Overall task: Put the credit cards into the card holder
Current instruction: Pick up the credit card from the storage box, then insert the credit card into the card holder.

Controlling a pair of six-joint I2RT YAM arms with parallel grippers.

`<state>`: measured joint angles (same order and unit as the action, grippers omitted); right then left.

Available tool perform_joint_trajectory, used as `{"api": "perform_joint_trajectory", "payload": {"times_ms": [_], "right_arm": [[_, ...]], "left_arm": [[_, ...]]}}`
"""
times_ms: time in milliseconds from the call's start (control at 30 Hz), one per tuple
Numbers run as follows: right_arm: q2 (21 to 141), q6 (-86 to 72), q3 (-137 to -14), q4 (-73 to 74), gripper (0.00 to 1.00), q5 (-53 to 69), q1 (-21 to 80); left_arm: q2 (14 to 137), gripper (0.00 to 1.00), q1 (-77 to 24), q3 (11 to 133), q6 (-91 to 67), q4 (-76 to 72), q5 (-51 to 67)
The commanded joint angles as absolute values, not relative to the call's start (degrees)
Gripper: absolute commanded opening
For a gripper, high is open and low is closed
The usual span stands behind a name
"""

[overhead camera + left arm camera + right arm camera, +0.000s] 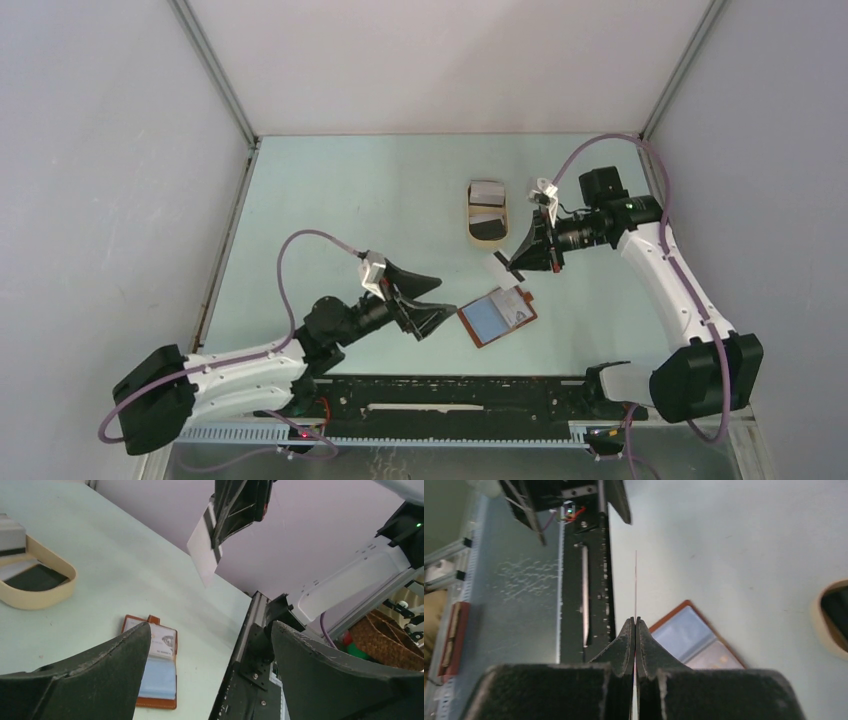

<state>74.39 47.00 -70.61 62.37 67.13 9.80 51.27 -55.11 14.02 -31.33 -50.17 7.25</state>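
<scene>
In the right wrist view the held card [636, 582] shows only as a hairline edge. The right fingers [635, 630] cover the near part of the card holder [696, 640] below them. In the left wrist view one of the left fingers [100, 672] hides the left part of the holder, and the tray [37, 587] runs off the picture's edge. The holder's upper pocket seems to hold a printed card, though the print is too small to read.

The card holder lies open and flat on the counter [350, 200]. The right fingers are pressed together on the white card, which hangs in the air just beyond the holder's far edge and does not touch it. The left fingers are spread wide with nothing between them. In the top view they are on the holder's left, near it but apart. Farther from the holder, past the held card, the tray carries the other cards [487, 195] in grey, white and dark, stacked unevenly. On the holder's near side a black rail [450, 395] runs between the arm bases.

The holder has a reddish-brown, leather-like rim and pale blue clear sleeves inside. The held card is thin, stiff and white, with a dark stripe near one edge. The tray is tan and oval with a low upright wall. The counter is smooth, matte and pale green. The fingers are black, wedge-shaped and scuffed along their edges.
</scene>
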Motion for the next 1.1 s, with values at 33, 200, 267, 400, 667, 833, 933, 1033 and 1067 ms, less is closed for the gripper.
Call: {"api": "perform_joint_trajectory", "payload": {"times_ms": [33, 200, 267, 400, 667, 833, 933, 1033, 1067], "right_arm": [[69.1, 41.2, -64.7, 57.3, 0.0, 78.3, 9.3], [67.0, 29.5, -58.6, 45.1, 0.0, 83.8, 9.3], [67.6, 27.3, -57.5, 42.9, 0.0, 85.3, 9.4], [69.7, 26.1, -57.4, 42.4, 0.0, 86.9, 10.0], [72.4, 25.2, -57.4, 41.7, 0.0, 85.7, 13.1], [73.3, 25.2, -57.3, 41.4, 0.0, 85.1, 14.5], [73.8, 25.3, -57.4, 41.6, 0.0, 84.6, 15.1], [74.0, 25.5, -57.3, 41.6, 0.0, 84.3, 15.5], [74.0, 25.7, -57.3, 41.7, 0.0, 83.9, 15.8]], "left_arm": [[55.9, 0.95, -58.6, 7.9, -32.5, -65.7, 2.3], [65.4, 0.89, -60.5, 9.3, -35.0, -75.4, 1.5], [68.6, 0.87, -60.9, 10.8, -35.7, -77.6, 2.2], [73.4, 0.79, -60.9, 14.2, -37.4, -79.9, 3.3], [76.7, 0.69, -61.0, 18.3, -39.1, -80.2, 5.5], [77.5, 0.58, -61.0, 19.6, -39.2, -80.2, 4.8], [78.2, 0.45, -61.0, 20.2, -39.4, -80.3, 5.2], [78.5, 0.35, -60.9, 20.3, -39.6, -80.3, 5.1], [78.5, 0.33, -60.9, 20.3, -39.6, -80.3, 5.3]]}}
